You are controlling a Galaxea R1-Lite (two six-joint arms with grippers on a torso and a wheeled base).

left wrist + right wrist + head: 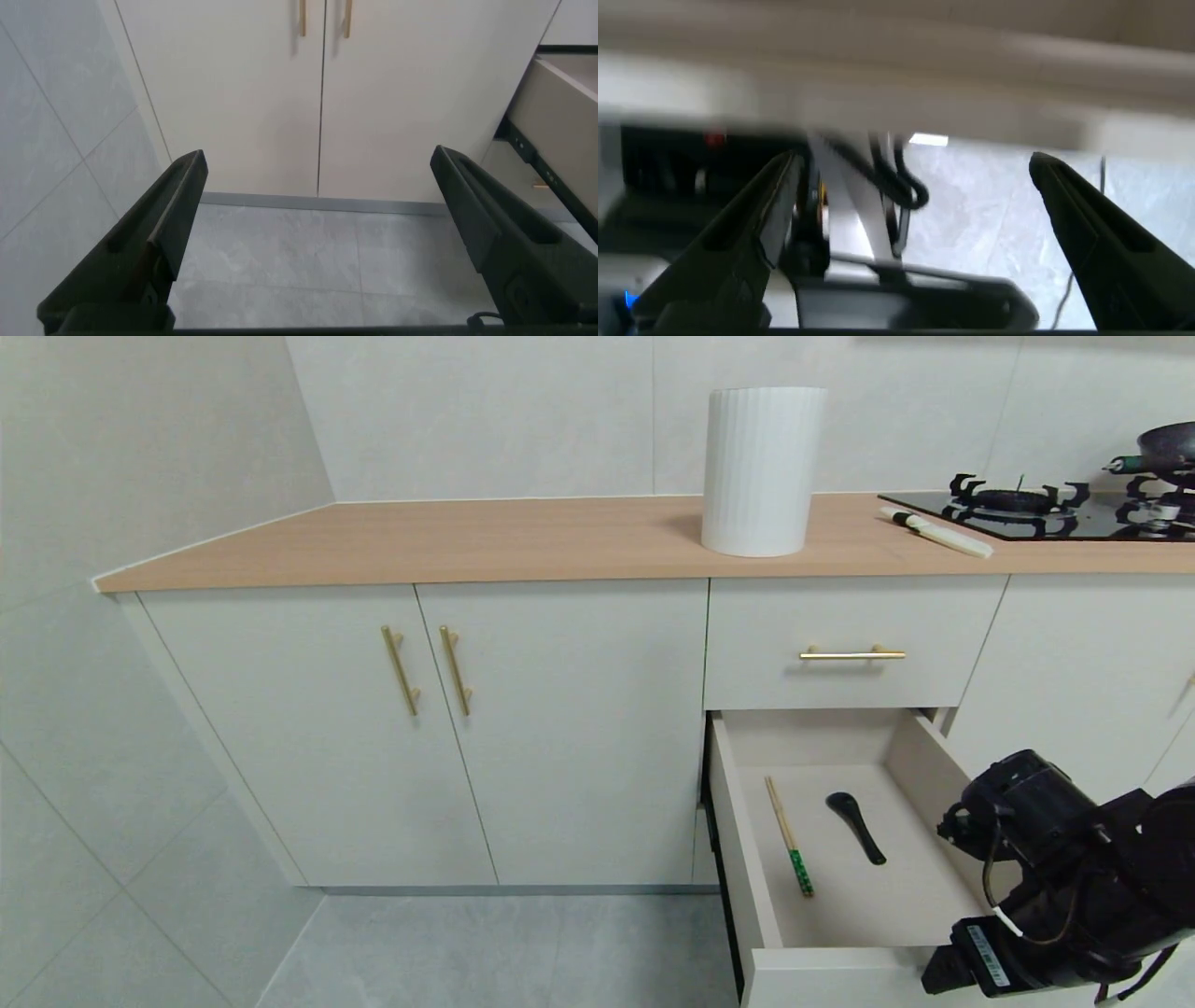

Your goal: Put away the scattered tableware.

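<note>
Down at the near right, the pulled-out white drawer (738,840) already holds a pair of wooden chopsticks with green tips (789,847), lying along its left side, and a black plastic spoon (854,826) just right of them, not touching them. The right gripper (913,166) is spread wide with nothing between its fingers, low by the drawer's front panel. The left gripper (318,157) is likewise spread and empty, facing the grey tiled floor (308,271) before the closed cabinet doors (322,93) on the left.

1 piece looks left out: a long cream-white utensil (936,532) on the wooden table (467,537), just beside the black gas hob (1046,509) at the far right. I judge the step to be pushing the drawer closed. To do it well, the right arm should stay clear of the drawer's rim before pushing. It should press against the outside of the front panel, and keep its fingers out of the closing gap. The drawer is best closed now, with that piece left on the table.
</note>
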